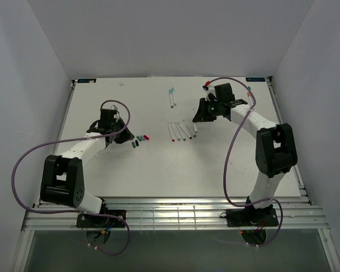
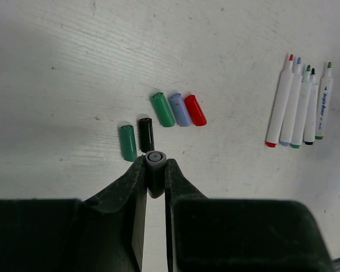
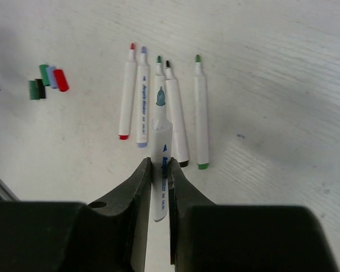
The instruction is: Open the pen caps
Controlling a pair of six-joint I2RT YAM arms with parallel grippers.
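Note:
My left gripper [image 2: 154,164] is shut on a dark grey pen cap [image 2: 155,157], held end-on just above the table. Beside it lie loose caps: teal [image 2: 127,142], black [image 2: 145,134], green [image 2: 162,109], lavender [image 2: 179,109] and red [image 2: 195,110]. In the top view the left gripper [image 1: 123,134] sits just left of these caps [image 1: 140,139]. My right gripper [image 3: 160,167] is shut on an uncapped white pen [image 3: 160,133] with a grey-blue tip, above a row of uncapped pens [image 3: 171,107]. In the top view the right gripper [image 1: 197,119] is beside that row [image 1: 181,131].
Two capped pens [image 1: 171,97] lie at the back middle of the white table [image 1: 158,170]. The row of uncapped pens also shows in the left wrist view [image 2: 297,107]. Purple cables loop from both arms. Grey walls enclose the table on three sides.

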